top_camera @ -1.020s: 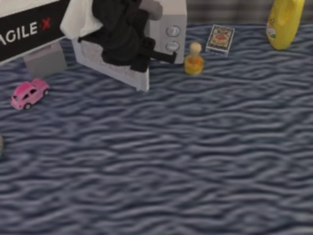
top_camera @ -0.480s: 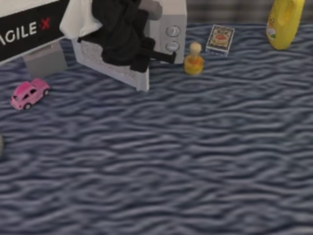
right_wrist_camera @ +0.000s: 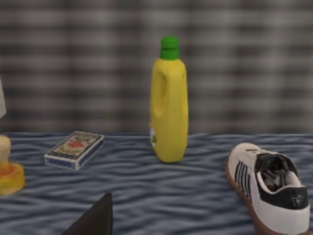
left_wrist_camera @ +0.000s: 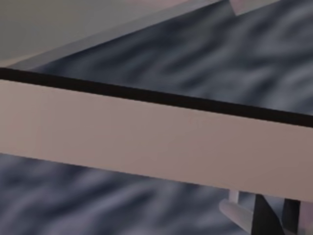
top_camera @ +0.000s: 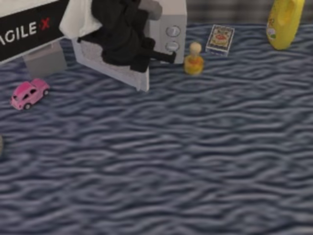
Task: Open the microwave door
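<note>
The microwave (top_camera: 168,19) stands at the back of the table, its two knobs (top_camera: 172,32) facing front. The microwave door (top_camera: 122,76) is swung partly open, hinged at its left, with its free edge toward the table's middle. My left arm reaches over the door, and my left gripper (top_camera: 166,56) sits by the free edge, in front of the knob panel. In the left wrist view the door's edge (left_wrist_camera: 156,142) fills the picture. Below it the grey door handle (left_wrist_camera: 237,213) runs into my left gripper (left_wrist_camera: 279,218), which is shut on it. My right gripper (right_wrist_camera: 98,220) is parked outside the top view.
A grey cube (top_camera: 45,58) and a pink toy car (top_camera: 29,93) sit left of the microwave. To its right are a yellow wooden-knobbed stamp (top_camera: 194,59), a card box (top_camera: 220,38) and a yellow bottle (top_camera: 285,22). A white shoe (right_wrist_camera: 269,186) lies near the right arm.
My left gripper has shifted very slightly to the left. The door's angle looks the same.
</note>
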Tool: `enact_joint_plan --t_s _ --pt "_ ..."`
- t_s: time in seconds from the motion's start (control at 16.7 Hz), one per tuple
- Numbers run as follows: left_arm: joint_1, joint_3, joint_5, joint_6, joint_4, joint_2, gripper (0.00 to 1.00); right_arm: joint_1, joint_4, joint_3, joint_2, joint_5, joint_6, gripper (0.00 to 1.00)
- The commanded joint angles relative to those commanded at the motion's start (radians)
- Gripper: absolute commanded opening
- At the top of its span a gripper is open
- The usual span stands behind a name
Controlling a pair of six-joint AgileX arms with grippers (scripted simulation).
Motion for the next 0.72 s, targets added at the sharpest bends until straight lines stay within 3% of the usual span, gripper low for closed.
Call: enact_joint_plan --t_s 0.36,0.72 --pt "-0.003 -0.011 0.012 0.008 0.005 -0.005 0.0 0.0 0.0 0.0 0.0 0.0 0.0 1.0" --pt "0.034 -0.104 0.07 0.121 0.026 -0.066 0.0 0.0 0.0 0.0 0.0 0.0 0.0 1.0"
